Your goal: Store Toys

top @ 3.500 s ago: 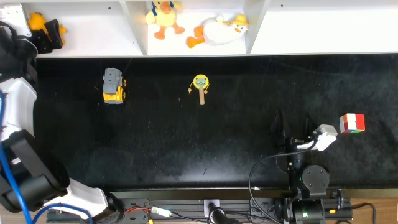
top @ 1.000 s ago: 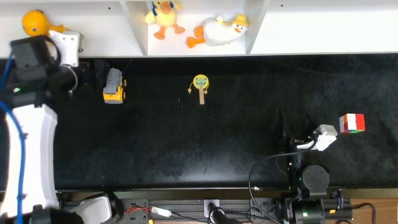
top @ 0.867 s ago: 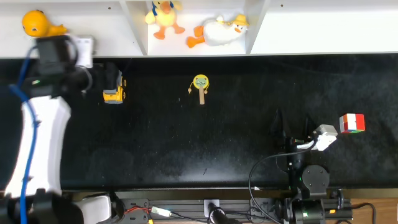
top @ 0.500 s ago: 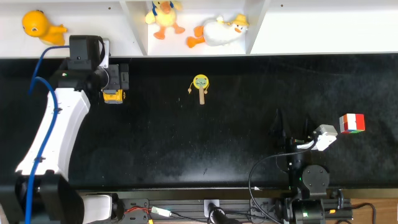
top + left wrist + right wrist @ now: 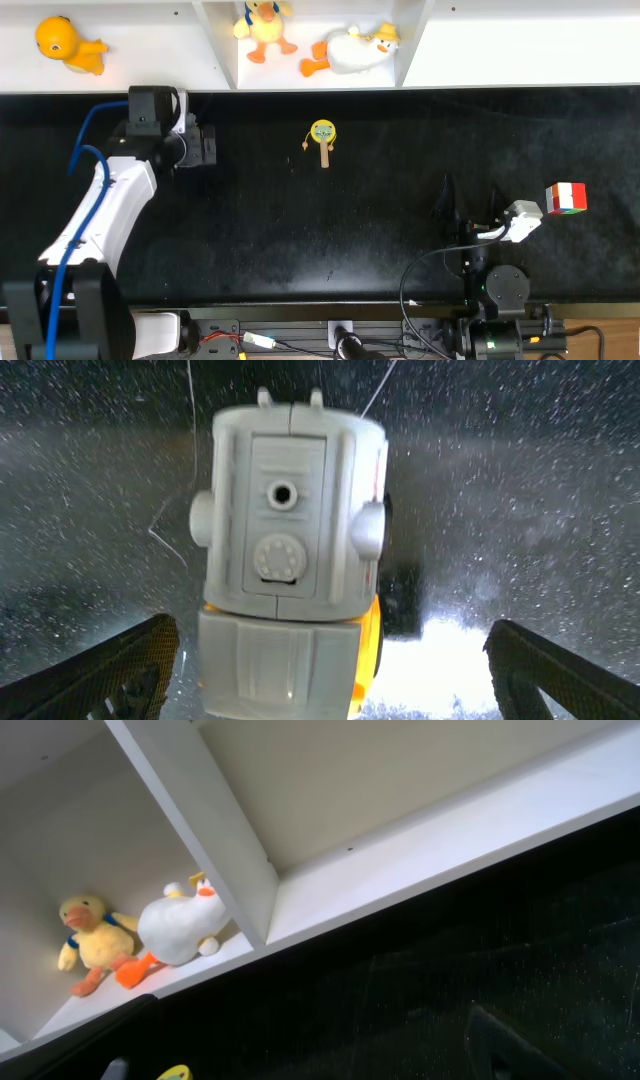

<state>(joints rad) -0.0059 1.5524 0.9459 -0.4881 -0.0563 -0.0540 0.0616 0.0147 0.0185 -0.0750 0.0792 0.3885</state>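
Observation:
A grey and yellow toy truck stands on the black table, and my left gripper hangs open right above it, one finger on each side and neither touching it. In the top view the left gripper covers the truck. An orange duck lies in the left shelf compartment. A yellow plush duck and a white plush goose lie in the middle compartment. A yellow rattle and a coloured cube rest on the table. My right gripper stands open at the right, holding nothing.
The white shelf runs along the table's far edge, with dividers between compartments; its right compartment holds nothing. Cables and the arm bases line the front edge. The black table is bare in the middle.
My left arm has swung from the left shelf compartment, where the orange duck now lies free, rightward over the truck. The right arm has not moved.

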